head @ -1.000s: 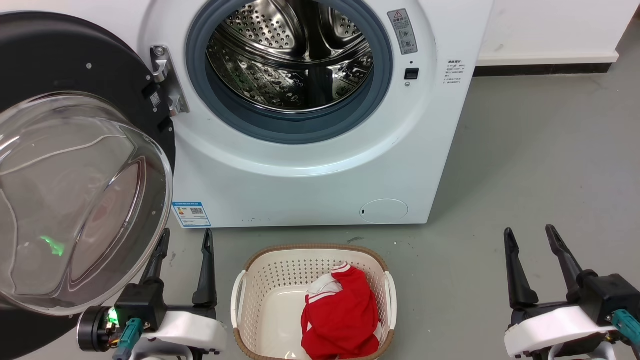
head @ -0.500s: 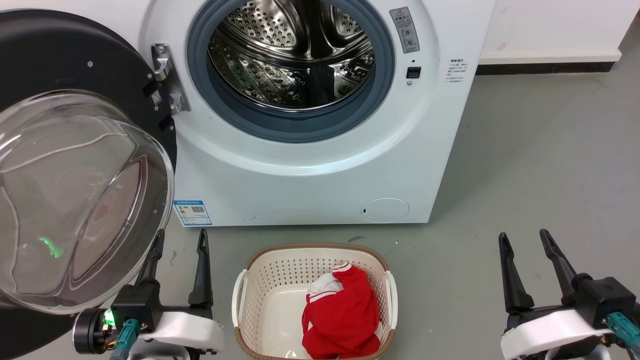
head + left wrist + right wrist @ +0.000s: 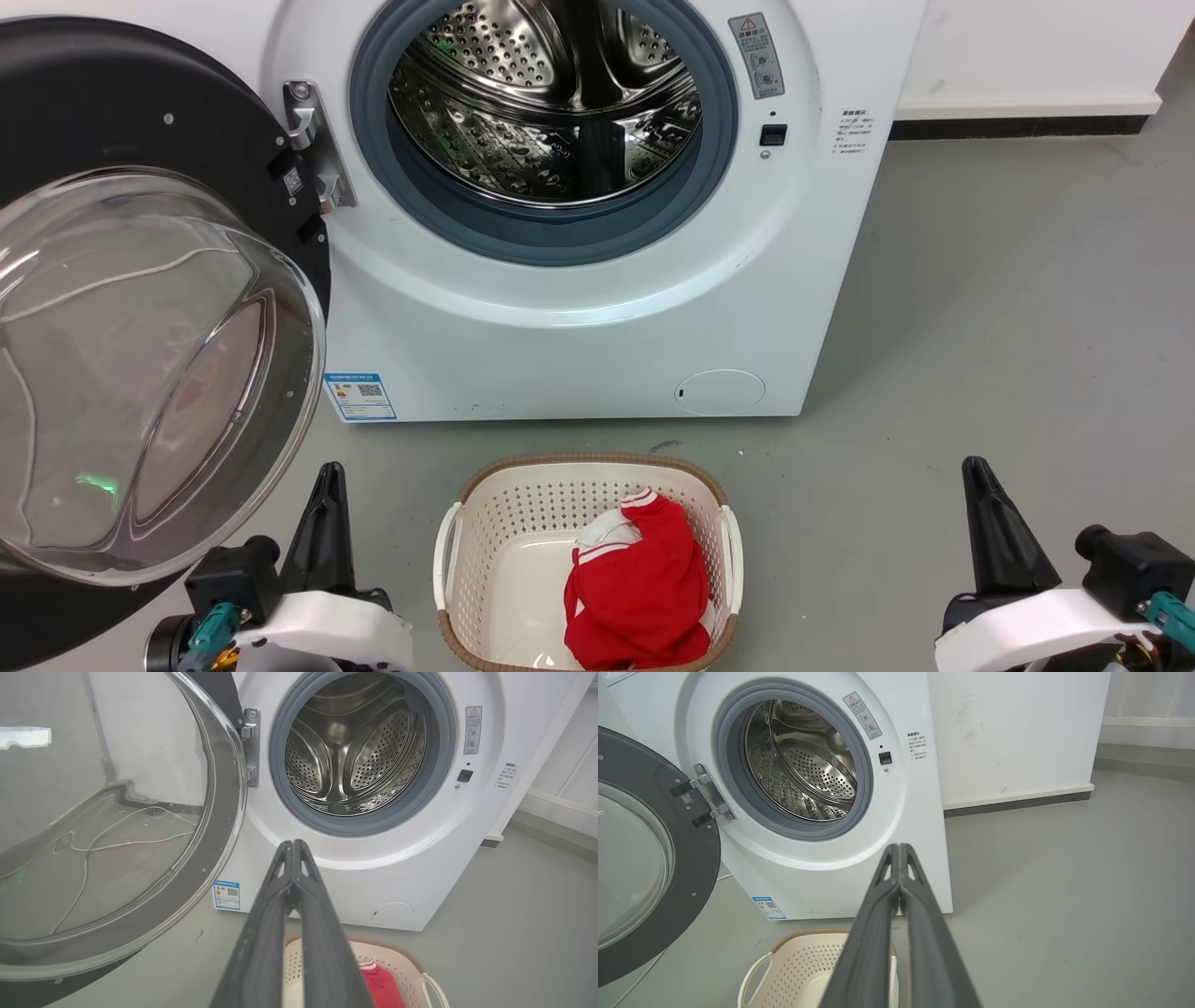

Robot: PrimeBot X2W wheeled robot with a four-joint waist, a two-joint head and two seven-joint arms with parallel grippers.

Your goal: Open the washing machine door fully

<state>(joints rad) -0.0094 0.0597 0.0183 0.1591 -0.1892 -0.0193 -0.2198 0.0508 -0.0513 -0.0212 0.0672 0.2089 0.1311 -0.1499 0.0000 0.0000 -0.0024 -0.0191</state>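
Just left of closed left fingers (image 3: 325, 532) — washing machine door (image 3: 140, 373), apart; right fingers (image 3: 994, 537) closed.

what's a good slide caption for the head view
Wide-open door on the washer; left gripper and right gripper shut, touching nothing, flanking a basket holding a red garment.

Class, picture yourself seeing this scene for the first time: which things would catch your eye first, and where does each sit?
The washing machine door, black-rimmed with a bulging clear glass bowl, stands swung wide open at the left of the head view. Beside it the shiny perforated steel drum gapes in the white washing machine. On the floor in front, a bright red garment lies in a beige basket.
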